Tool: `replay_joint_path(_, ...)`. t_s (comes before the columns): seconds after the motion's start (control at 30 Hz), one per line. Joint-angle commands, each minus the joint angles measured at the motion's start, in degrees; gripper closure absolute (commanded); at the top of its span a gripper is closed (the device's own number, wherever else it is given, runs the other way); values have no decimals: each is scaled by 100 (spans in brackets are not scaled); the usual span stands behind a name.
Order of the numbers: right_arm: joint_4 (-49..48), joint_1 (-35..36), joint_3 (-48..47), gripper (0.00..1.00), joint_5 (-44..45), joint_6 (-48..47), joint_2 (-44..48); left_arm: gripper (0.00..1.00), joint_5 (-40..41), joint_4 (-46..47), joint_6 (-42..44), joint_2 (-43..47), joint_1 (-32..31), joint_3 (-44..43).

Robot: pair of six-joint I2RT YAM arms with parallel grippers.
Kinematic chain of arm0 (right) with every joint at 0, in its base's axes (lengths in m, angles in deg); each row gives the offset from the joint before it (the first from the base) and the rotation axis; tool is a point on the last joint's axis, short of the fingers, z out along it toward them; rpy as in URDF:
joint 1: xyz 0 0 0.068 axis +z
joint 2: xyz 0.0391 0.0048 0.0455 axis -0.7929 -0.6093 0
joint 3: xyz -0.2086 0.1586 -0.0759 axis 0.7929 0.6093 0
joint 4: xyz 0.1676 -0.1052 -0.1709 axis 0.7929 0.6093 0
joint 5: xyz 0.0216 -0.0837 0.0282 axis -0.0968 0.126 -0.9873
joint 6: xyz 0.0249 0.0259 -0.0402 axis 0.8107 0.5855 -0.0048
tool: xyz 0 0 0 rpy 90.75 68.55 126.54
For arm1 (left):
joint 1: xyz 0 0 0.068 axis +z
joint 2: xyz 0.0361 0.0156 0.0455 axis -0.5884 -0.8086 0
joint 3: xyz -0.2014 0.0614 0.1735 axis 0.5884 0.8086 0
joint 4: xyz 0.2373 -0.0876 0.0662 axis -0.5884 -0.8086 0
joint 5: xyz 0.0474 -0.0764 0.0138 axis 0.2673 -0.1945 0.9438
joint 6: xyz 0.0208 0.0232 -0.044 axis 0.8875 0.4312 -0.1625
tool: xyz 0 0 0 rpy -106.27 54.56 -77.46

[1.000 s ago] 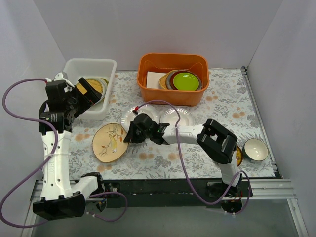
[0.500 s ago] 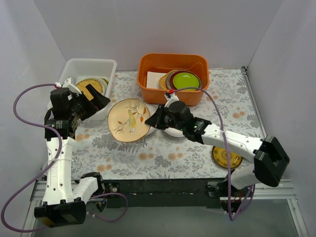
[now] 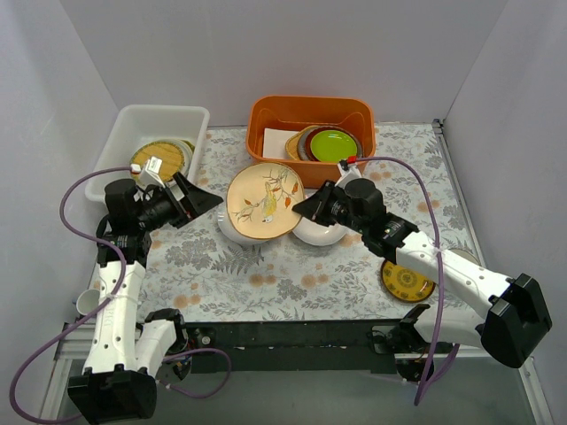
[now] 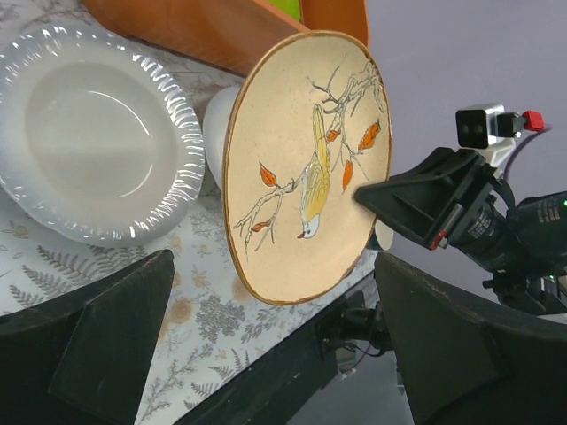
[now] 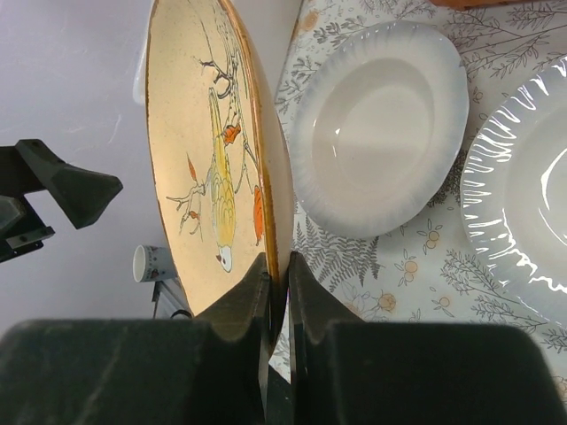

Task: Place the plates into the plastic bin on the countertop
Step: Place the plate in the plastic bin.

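Note:
A peach plate (image 3: 264, 201) painted with a bird on a branch hangs tilted on edge above the countertop (image 3: 266, 274). My right gripper (image 3: 306, 208) is shut on its rim (image 5: 276, 257). My left gripper (image 3: 205, 204) stands open just left of the plate, facing its painted side (image 4: 306, 168) without touching it. Two white plates (image 3: 232, 228) (image 3: 321, 234) lie under the held plate. The white plastic bin (image 3: 133, 124) at the back left holds a yellow woven plate (image 3: 162, 157). A dark brown-gold plate (image 3: 406, 282) lies at the front right.
An orange tub (image 3: 275, 111) at the back centre holds a lime-green plate (image 3: 334, 144) and others. A small cup (image 3: 87, 301) lies off the table's left front edge. Grey walls close in the left, back and right sides.
My right arm lifted the bird plate from the front left, carried it right and back, and tipped it on edge. My left gripper drew back from over the bin and turned toward the plate.

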Motion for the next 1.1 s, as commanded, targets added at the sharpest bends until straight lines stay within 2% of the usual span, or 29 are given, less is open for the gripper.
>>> replay_joint_path(0.0,-1324,-53,-213,99,-414,369,332,7,-675,835,-588,265,-13,423)
replay_joint_path(0.07,-1429,-53,-214,99,-511,413,324,12,-665,827,-650,204,-14,582)
replay_joint_path(0.33,-1465,-53,-363,99,-660,466,297,19,-551,1160,-896,406,-31,1003)
replay_joint_path(0.57,-1500,-44,-512,99,-951,545,113,33,-665,1880,-1414,502,-75,1513)
replay_joint_path(0.83,-1544,114,-749,99,-1170,563,-221,43,-560,2083,-1494,467,-277,1619)
replay_joint_path(0.9,-1623,158,-776,99,-1232,615,-318,55,-490,2092,-1520,423,-321,1645)
replay_joint_path(0.97,-1641,193,-837,99,-1276,616,-397,61,-455,2119,-1538,414,-356,1689)
replay_joint_path(1.07,-1614,211,-864,99,-1285,616,-415,80,-419,2128,-1564,423,-365,1733)
